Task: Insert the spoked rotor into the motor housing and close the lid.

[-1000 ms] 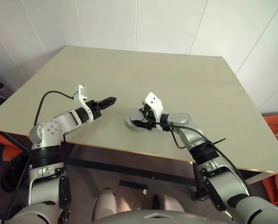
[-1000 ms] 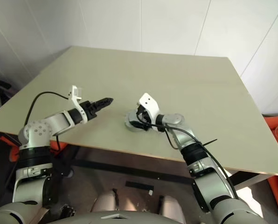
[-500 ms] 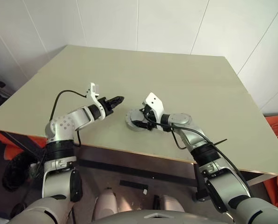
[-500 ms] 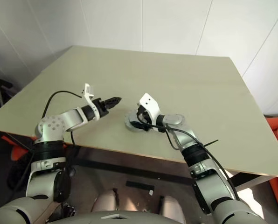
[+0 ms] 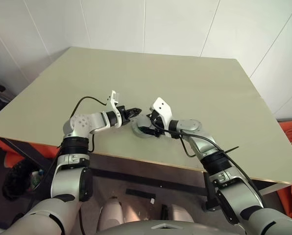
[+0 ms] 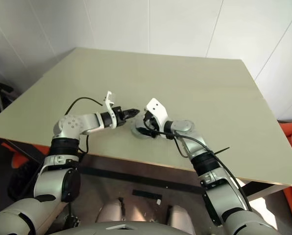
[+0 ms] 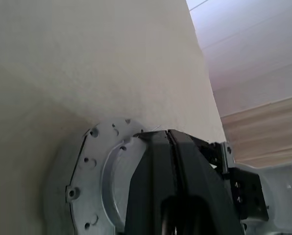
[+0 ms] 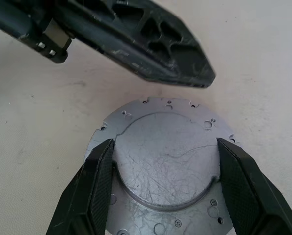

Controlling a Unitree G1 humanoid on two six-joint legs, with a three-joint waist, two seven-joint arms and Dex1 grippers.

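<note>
Our right gripper (image 8: 163,188) has its fingers (image 8: 94,183) spread wide around the raised round centre of the lid (image 8: 165,161), one pad on each side. Our left gripper (image 8: 192,73) is pressed fully shut, empty, its tip hovering just over the lid's far rim. The lid sits plain face up on the housing, centre of the frame, near the table (image 5: 195,93) front edge. We judge the rotor already inside; only seating the lid remains.

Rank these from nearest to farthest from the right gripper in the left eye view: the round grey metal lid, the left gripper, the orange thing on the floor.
1. The round grey metal lid: between the fingers of the right gripper.
2. The left gripper: shut, just left of the lid.
3. The orange thing on the floor: far off to the right.
</note>
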